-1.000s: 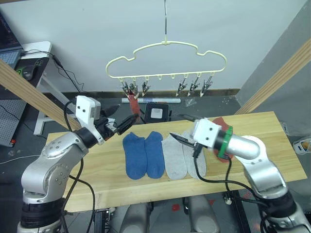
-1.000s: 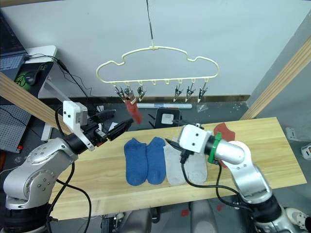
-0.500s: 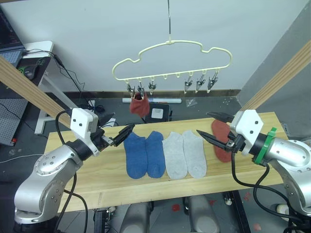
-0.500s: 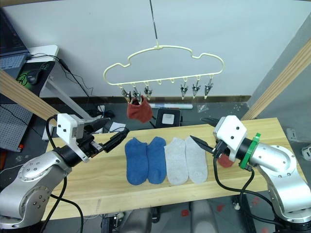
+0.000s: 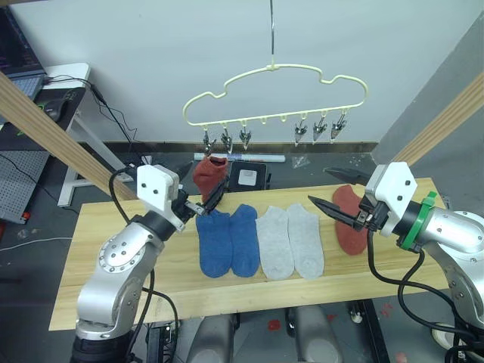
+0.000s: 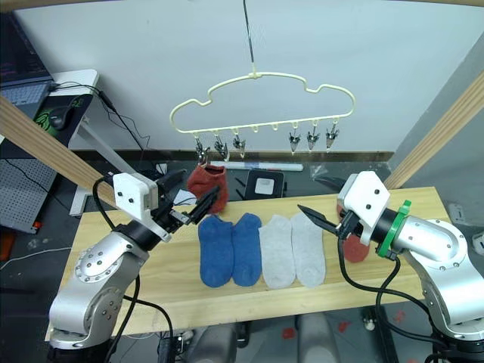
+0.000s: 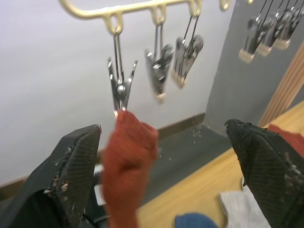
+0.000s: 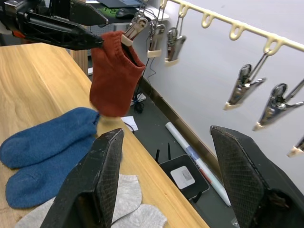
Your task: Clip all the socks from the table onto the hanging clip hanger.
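The pale yellow clip hanger (image 5: 276, 94) hangs above the far edge of the table (image 5: 113, 249). One rust red sock (image 5: 210, 175) hangs from its leftmost clip (image 7: 119, 90). My left gripper (image 5: 198, 185) is open, its fingers spread either side of that hanging sock without touching it. On the table lie two blue socks (image 5: 229, 240), two light grey socks (image 5: 290, 242) and a second rust red sock (image 5: 350, 219) at the right. My right gripper (image 5: 318, 185) is open and empty, raised above the table between the grey socks and the red one.
Slanted wooden poles run at the left (image 5: 53, 144) and right (image 5: 446, 113). A desk with a mouse and cables (image 5: 53, 91) stands back left. A black box (image 5: 243, 175) lies on the floor behind the table. Five silver clips on the hanger are free.
The right gripper has swung from over the grey socks to the right end, near the red sock. The hung red sock now hangs loose. The view has shifted.
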Controlling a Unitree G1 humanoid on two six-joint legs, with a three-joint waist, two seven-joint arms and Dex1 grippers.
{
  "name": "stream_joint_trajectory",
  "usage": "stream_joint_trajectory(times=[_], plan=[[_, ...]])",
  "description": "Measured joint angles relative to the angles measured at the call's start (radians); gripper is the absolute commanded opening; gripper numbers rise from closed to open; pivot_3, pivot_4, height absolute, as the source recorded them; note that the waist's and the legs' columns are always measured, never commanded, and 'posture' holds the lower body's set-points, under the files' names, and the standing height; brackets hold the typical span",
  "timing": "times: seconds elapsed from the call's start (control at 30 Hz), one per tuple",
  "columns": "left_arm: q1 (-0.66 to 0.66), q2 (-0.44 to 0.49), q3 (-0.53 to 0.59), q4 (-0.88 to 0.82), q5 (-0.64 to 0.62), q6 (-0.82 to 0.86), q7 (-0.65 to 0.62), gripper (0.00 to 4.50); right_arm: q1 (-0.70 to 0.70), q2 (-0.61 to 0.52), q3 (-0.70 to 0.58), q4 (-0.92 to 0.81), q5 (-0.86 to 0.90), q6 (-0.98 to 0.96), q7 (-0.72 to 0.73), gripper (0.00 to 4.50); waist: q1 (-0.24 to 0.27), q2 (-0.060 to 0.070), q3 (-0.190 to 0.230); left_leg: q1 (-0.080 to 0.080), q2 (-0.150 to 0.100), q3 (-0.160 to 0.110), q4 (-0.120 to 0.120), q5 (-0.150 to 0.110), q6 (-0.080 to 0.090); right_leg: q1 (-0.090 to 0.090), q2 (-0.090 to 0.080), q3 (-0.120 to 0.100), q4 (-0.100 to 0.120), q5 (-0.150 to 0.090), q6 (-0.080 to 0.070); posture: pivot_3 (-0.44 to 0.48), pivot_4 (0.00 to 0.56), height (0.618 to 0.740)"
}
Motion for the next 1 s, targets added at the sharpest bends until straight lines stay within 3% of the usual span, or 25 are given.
stream_joint_trajectory(times=[0.13, 0.57, 1.0], plan=[[-0.028, -0.038, -0.025, 0.045, 0.037, -0.033, 0.009, 2.46, 0.000, -0.015, -0.003, 0.000, 0.013, 0.000, -0.005, 3.07, -0.002, 0.000, -0.007, 0.000, 0.000, 0.001, 0.003, 0.000, 0.000, 0.000, 0.000, 0.000, 0.000, 0.001, 0.001, -0.197, 0.240, 0.740], [-0.141, -0.157, -0.082, 0.209, 0.146, -0.120, 0.071, 2.46, 0.002, -0.034, -0.009, -0.006, 0.042, 0.005, -0.043, 3.07, -0.002, 0.000, -0.022, -0.004, 0.001, 0.000, 0.014, 0.003, 0.002, 0.002, 0.003, 0.001, 0.000, 0.010, 0.003, -0.216, 0.239, 0.740], [-0.189, -0.212, -0.084, 0.329, 0.203, -0.220, 0.095, 2.46, 0.003, -0.039, -0.008, -0.025, 0.072, 0.025, -0.075, 3.07, -0.006, 0.000, -0.024, -0.004, 0.001, 0.001, 0.015, 0.003, 0.003, 0.001, 0.004, 0.002, 0.000, 0.014, 0.003, -0.231, 0.252, 0.740]])
